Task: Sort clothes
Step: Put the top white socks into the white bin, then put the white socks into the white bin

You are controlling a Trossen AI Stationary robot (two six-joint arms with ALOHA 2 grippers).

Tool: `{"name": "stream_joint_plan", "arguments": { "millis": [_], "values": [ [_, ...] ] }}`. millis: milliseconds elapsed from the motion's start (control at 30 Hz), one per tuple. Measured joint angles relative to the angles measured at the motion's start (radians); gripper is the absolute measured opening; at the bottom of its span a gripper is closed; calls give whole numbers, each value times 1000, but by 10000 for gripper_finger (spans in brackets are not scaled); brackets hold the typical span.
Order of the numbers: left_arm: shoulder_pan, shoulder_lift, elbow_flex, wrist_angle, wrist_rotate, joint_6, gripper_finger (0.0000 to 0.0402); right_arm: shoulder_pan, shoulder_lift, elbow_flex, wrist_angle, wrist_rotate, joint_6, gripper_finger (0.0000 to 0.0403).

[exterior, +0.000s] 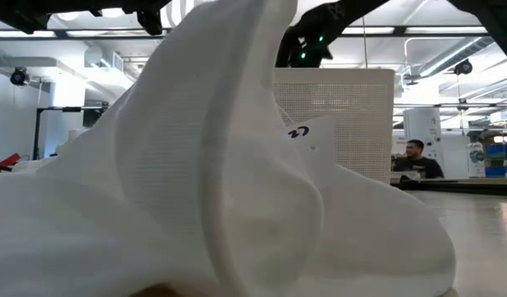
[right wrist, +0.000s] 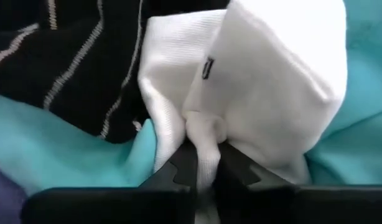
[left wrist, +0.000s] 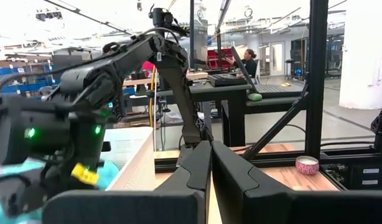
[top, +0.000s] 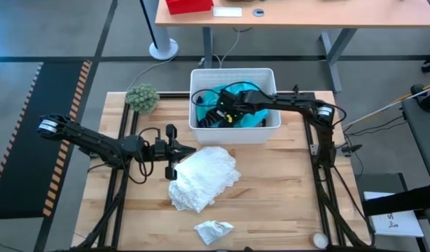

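Pinching a fold of white sock [right wrist: 253,81], your right gripper [right wrist: 203,163] sits in the bin [top: 232,134]; release it over the turquoise garment [right wrist: 48,155]. Left gripper [top: 174,150] waits shut, empty.

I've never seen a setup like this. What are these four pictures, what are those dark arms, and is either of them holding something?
Two robot arms work at a wooden table, filmed from above, from table height, and from each wrist. The right gripper reaches into the white bin, pinching a white sock lying among turquoise and dark striped clothes. The left gripper is shut and empty beside a white lacy garment. A small crumpled white piece, which fills the table-height view, and a fuzzy green ball also lie there.
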Motion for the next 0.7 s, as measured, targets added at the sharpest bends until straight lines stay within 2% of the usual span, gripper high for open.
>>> {"name": "stream_joint_plan", "arguments": {
  "millis": [300, 533, 700],
  "values": [
    [0, 0, 0, 1, 0, -2, 0, 2, -163, 5, -17, -8, -59, 88],
    [0, 0, 0, 1, 0, -10, 0, 3, -261, 7, -15, -2, -65, 174],
    [0, 0, 0, 1, 0, -11, 0, 3, -319, 8, -16, 77, -34, 241]
  ]
}}
